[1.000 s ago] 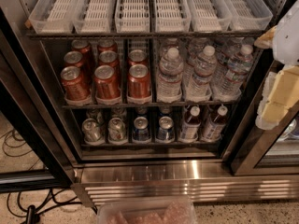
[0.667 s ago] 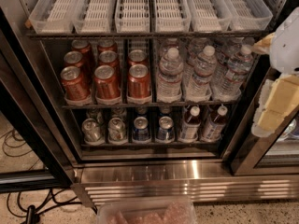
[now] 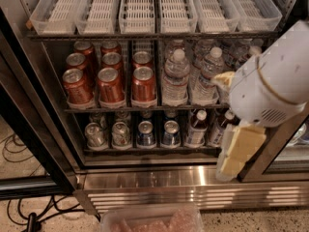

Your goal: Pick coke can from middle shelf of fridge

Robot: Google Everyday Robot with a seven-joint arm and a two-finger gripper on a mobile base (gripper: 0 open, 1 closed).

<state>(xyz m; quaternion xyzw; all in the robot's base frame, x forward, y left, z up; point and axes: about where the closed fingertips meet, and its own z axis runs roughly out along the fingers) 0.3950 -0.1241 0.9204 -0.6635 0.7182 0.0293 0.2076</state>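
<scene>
Several red coke cans (image 3: 110, 85) stand in three lanes on the left half of the middle shelf (image 3: 120, 109) of the fridge (image 3: 193, 187), silver tops up. The front three stand at the clear tray lips. My gripper (image 3: 237, 151), cream-coloured below a white arm housing (image 3: 273, 81), hangs in front of the fridge's right side. It is well to the right of the coke cans and slightly lower, and holds nothing that I can see. The arm hides the rightmost water bottles.
White slotted plastic lanes (image 3: 137, 8) fill the shelf above. Water bottles (image 3: 175, 79) stand right of the cans. Silver and blue cans (image 3: 145, 133) and dark bottles (image 3: 195, 128) are on the lower shelf. The dark door frame (image 3: 29, 129) and floor cables (image 3: 19, 153) are at left. A clear bin (image 3: 152, 220) is at the bottom.
The arm and gripper have moved left and down from the right edge, now covering the right water bottles. The cans have not moved.
</scene>
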